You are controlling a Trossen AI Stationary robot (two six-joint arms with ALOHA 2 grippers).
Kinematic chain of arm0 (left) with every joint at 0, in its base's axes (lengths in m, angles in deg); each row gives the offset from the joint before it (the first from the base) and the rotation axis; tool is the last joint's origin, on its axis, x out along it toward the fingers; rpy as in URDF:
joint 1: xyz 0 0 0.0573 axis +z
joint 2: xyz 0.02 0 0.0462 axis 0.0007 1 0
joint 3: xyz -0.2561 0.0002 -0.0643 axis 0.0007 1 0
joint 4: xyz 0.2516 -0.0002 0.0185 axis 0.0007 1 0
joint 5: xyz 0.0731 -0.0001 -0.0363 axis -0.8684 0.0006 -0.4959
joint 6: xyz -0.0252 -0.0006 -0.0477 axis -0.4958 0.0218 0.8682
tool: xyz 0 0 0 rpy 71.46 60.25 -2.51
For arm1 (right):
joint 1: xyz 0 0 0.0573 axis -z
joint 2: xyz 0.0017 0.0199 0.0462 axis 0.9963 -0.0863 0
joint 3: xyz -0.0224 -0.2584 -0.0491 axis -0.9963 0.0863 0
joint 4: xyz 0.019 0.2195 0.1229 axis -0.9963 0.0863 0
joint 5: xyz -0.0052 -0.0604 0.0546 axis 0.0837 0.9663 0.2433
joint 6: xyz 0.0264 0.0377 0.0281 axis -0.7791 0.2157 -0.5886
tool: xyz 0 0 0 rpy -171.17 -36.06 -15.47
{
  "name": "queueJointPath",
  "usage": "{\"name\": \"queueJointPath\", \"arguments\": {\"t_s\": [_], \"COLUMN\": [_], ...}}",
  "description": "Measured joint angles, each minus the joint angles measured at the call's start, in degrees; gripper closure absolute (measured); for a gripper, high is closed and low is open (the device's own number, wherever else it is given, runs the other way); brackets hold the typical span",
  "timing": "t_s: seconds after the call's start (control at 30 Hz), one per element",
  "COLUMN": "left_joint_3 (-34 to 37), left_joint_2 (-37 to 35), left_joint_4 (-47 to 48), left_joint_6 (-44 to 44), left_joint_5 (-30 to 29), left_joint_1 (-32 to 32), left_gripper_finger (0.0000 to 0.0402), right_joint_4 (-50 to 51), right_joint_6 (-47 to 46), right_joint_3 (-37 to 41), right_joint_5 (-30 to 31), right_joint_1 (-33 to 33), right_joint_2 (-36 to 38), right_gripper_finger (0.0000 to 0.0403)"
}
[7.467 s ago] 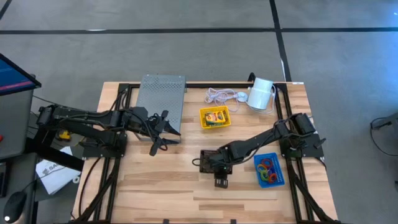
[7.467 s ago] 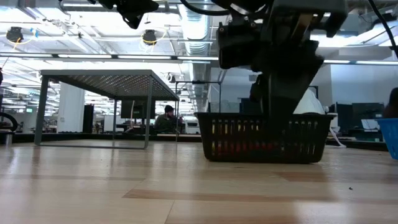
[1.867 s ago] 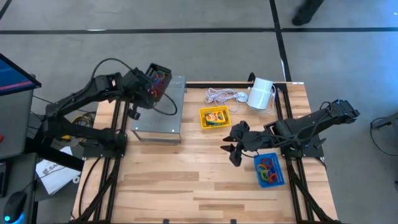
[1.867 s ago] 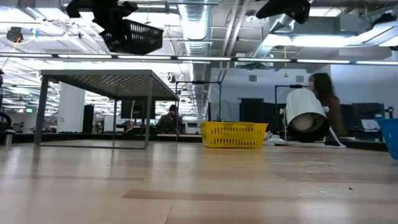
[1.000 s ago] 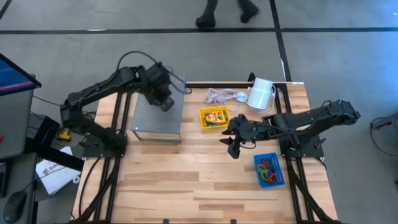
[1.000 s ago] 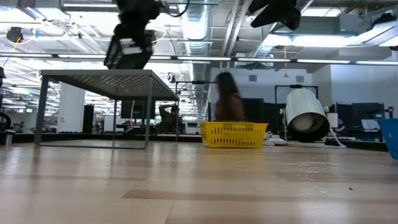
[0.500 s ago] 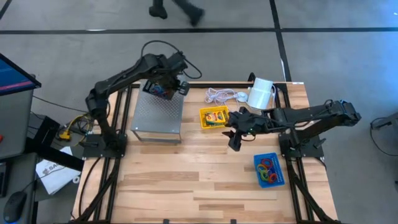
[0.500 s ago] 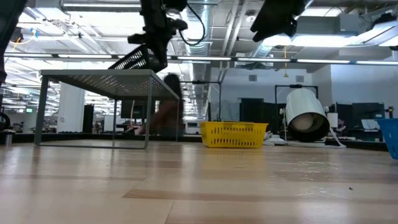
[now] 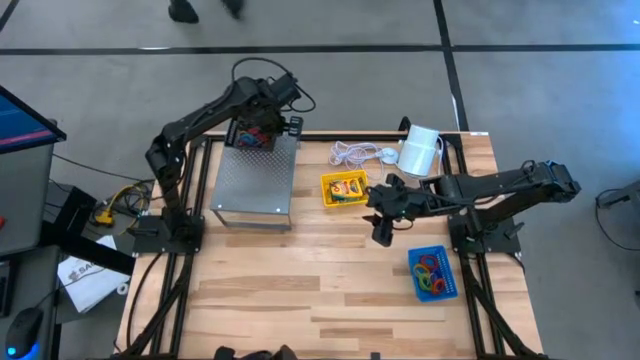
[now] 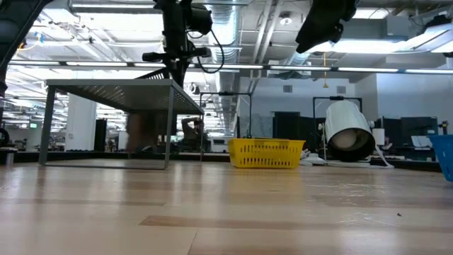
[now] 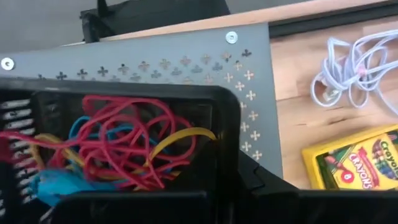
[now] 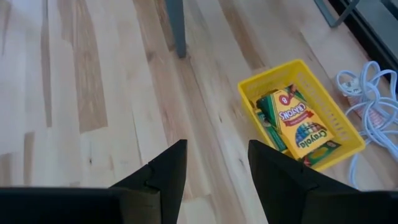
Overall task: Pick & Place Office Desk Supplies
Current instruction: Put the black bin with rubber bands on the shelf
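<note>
1. Jaws: the left gripper [image 9: 262,128] is closed on the rim of the black tray [image 9: 254,133]. The right gripper [image 9: 382,221] has its jaws apart with nothing between them.
2. Left gripper position: raised over the far end of the grey shelf [image 9: 258,180], at the table's far left. In the low view, the arm comes down to the shelf top and the tray sits at shelf-top level; contact with the shelf cannot be confirmed.
3. Black tray contents: a tangle of rubber bands [image 11: 118,146], mostly red, with blue and yellow loops among them. The left wrist view shows the tray above the shelf's perforated top.
4. Right gripper position: above the table, just beside the yellow tray [image 9: 345,189] on the near-right side. In the right wrist view, its fingers [image 12: 158,171] stand spread over bare wood, with the yellow tray ahead of them.
5. Yellow tray: on the table near its centre, to the right of the shelf. It holds crayon boxes [image 12: 300,126].
6. Blue tray [image 9: 434,273]: on the table near the right edge, well apart from the yellow tray. It holds coloured rubber bands.
7. Other items: a white cord [image 9: 356,153] lies coiled at the far edge, beside a white cylinder [image 9: 420,150].
</note>
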Motion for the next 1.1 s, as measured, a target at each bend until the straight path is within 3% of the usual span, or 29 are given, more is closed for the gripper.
{"name": "queueJointPath", "arguments": {"t_s": [0.4, 1.1], "left_joint_3": [0.0, 0.1], "left_joint_2": [1.1, 1.1], "left_joint_4": [-3.6, -4.3], "left_joint_6": [-0.5, -1.8], "left_joint_5": [-0.6, 4.5], "left_joint_1": [2.4, 3.8], "left_gripper_finger": [0.0401, 0.0395], "right_joint_4": [1.6, 0.5], "right_joint_6": [1.2, 0.0], "right_joint_3": [0.0, 0.0], "right_joint_5": [0.1, 0.1], "right_joint_1": [0.0, -0.1], "right_joint_2": [0.0, 0.0], "right_gripper_finger": [0.0235, 0.0235]}}
